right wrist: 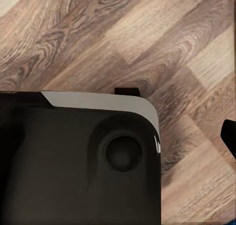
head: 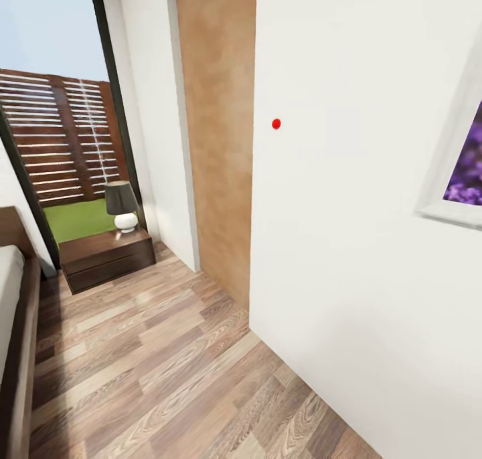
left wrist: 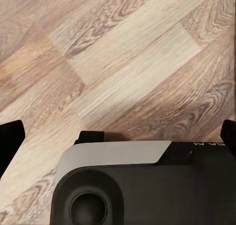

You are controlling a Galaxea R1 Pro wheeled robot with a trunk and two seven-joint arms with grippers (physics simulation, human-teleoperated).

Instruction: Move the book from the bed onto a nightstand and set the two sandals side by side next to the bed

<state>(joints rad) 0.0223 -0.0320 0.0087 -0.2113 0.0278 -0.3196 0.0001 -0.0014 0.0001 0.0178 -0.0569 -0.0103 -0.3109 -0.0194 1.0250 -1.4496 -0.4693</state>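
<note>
Wood-plank floor (head: 167, 372) is passing underneath, both grippers hanging over it, grip unreadable, while it's heading toward the nightstand (head: 107, 257) beside the bed (head: 13, 325).

One nightstand (head: 107, 258) stands at ten o'clock in the head view, carrying one lamp (head: 122, 207). One bed (head: 15, 325) edges in at nine o'clock, one wooden door (head: 217, 131) rises at twelve, and one framed picture (head: 458, 158) hangs at three beside one red dot (head: 276, 124).
</note>
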